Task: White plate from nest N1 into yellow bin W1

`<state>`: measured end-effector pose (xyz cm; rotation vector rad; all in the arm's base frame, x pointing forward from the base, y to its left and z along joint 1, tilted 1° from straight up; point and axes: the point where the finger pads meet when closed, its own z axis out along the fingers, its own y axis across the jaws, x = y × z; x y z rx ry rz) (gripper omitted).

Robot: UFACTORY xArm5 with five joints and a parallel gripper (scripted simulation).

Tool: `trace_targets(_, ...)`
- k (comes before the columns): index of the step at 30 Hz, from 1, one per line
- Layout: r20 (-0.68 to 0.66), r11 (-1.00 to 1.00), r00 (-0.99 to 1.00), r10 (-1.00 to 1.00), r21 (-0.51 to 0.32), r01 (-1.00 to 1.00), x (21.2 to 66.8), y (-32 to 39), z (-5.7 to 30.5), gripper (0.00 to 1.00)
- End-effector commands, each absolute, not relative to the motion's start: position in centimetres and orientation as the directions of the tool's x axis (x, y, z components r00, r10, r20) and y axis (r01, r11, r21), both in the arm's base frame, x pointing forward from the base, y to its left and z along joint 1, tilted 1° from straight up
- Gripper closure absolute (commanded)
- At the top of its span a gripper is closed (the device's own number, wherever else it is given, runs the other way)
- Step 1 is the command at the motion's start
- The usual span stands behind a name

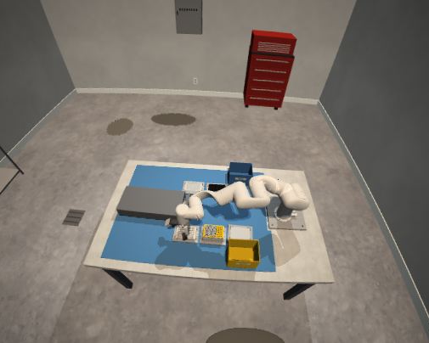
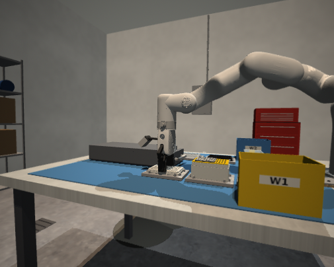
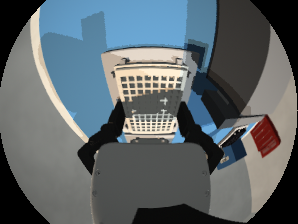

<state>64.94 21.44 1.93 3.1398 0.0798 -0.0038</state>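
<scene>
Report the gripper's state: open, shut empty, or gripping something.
Gripping. The gripper is closed on the white plate, one finger against each side, plate not yet lifted from its nest.

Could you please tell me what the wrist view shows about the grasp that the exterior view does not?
Only the wrist view shows the two dark fingers pressed against opposite edges of the white plate, with its grid of wells. Only the exterior view shows the yellow bin W1, upright on the bench, and the yellow-topped tip box between it and the plate. Both show the gripper down at the plate, shut on it.
</scene>
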Motion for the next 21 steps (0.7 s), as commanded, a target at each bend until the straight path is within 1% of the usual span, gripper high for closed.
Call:
trace_targets(1, 0.003, -0.999, 0.999, 0.051, -0.001, 0.051, 65.09, 21.49, 2.19, 1.0)
trace_targets(21, 0.003, -0.999, 0.999, 0.051, -0.001, 0.051, 65.09, 21.48, 2.86, 1.0)
